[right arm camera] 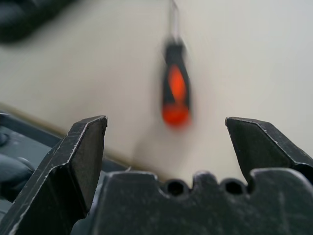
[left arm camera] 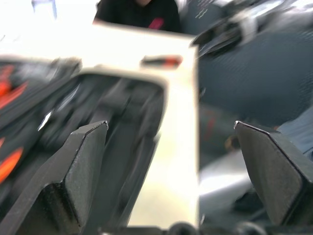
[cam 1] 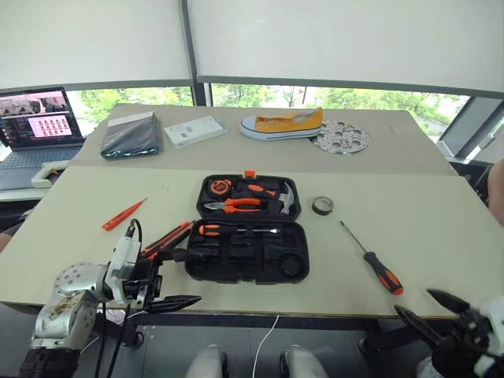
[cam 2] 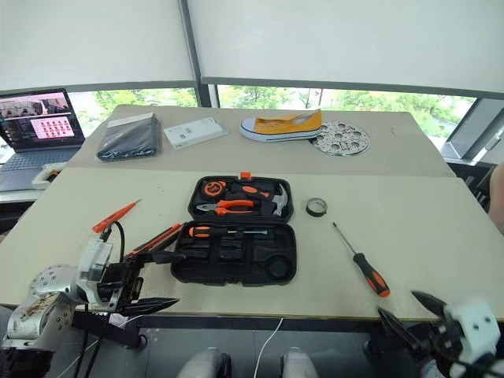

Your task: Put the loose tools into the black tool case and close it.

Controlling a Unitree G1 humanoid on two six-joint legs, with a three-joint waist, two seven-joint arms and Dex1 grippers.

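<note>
Both end effectors, left (cam 1: 175,277) and right (cam 1: 431,311), gape wide and empty before the black tool case (cam 1: 248,229); no writing legible.

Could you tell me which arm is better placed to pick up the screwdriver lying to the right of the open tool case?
The right. Its gripper hangs open just off the table edge near the black-and-orange screwdriver, which lies ahead of its fingers. The left gripper is beyond the tool case.

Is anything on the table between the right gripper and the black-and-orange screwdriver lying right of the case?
Nothing visible. The right gripper hangs open at the table's near edge, and only bare table lies between it and the screwdriver.
</note>
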